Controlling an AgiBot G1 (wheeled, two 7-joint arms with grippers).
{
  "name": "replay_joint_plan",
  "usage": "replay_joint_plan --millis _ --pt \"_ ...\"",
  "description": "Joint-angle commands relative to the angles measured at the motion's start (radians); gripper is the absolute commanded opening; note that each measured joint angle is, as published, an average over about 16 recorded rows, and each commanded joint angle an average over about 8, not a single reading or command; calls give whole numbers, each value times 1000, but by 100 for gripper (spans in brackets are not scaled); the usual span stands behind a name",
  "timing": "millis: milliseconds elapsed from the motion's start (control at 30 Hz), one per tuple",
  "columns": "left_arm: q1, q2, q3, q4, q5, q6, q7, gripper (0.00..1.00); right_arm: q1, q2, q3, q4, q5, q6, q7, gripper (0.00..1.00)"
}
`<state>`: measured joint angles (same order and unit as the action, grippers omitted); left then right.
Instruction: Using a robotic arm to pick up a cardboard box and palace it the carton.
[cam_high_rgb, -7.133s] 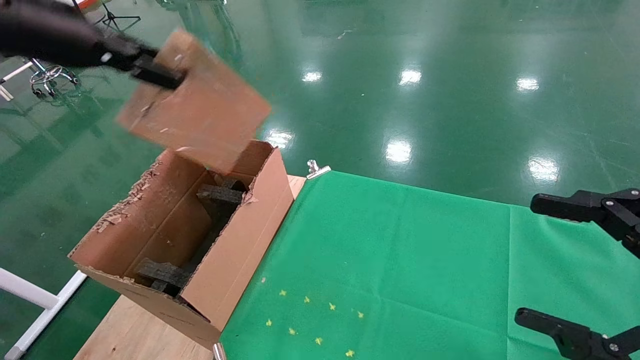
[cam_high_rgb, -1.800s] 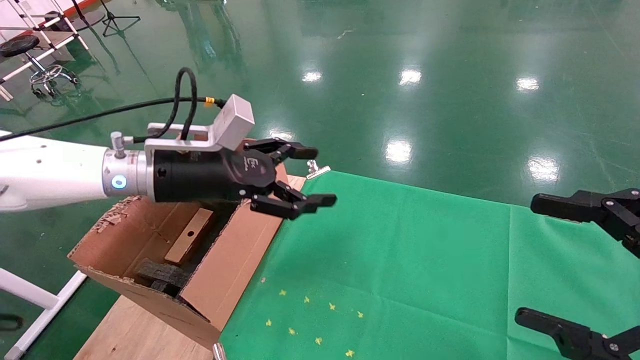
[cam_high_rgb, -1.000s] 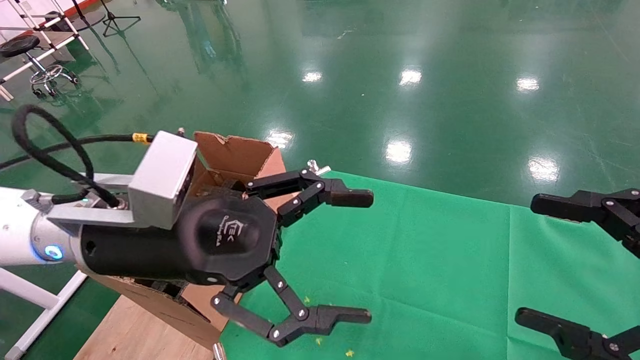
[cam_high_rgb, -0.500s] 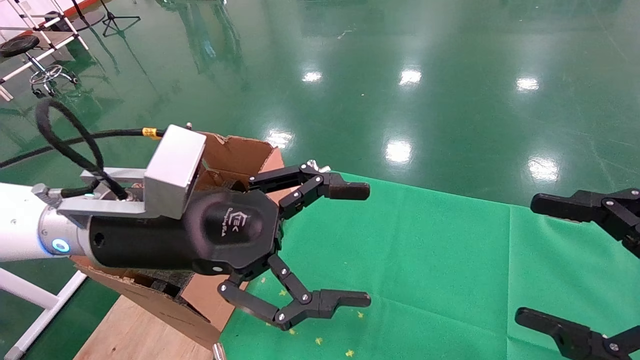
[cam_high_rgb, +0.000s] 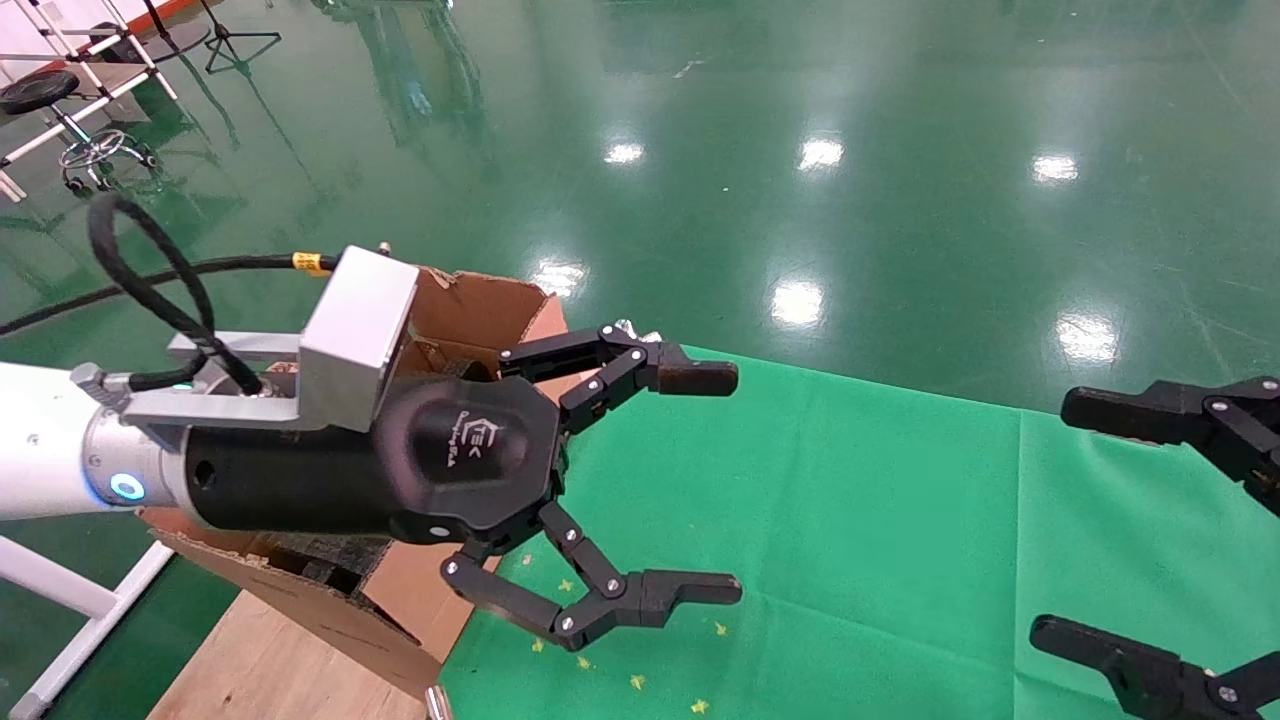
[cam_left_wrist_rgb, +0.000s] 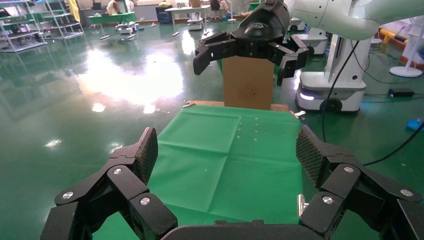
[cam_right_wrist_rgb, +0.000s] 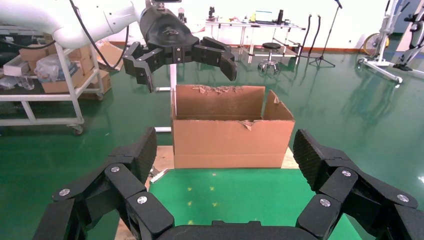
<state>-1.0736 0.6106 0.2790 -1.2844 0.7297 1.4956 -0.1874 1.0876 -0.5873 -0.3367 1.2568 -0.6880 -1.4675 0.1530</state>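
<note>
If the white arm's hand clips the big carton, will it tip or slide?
The large brown corrugated carton probably shifts easily: open top, thin walls, likely light. Its end looks taller than wide, so a sideways knock might tip it. The white arm's two-finger hand hangs open nearby.

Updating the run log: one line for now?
white robotic arm: black two-finger gripper open, empty, above green cloth | large brown torn-flap carton: beside it | right gripper: open, idle

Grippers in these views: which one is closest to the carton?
The open, empty gripper on the white robotic arm, hovering right beside the carton. That is the robot's own left gripper; the right gripper sits open, farther off across the green cloth.
</note>
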Motion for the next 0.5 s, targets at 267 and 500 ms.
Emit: replay_joint_plan --millis 267,500 --pt "-2 1 2 2 2 -1 -1 100 0 0 0 0 0 0 0 100" --pt "-3 1 2 3 3 -1 -1 100 0 0 0 0 0 0 0 100"
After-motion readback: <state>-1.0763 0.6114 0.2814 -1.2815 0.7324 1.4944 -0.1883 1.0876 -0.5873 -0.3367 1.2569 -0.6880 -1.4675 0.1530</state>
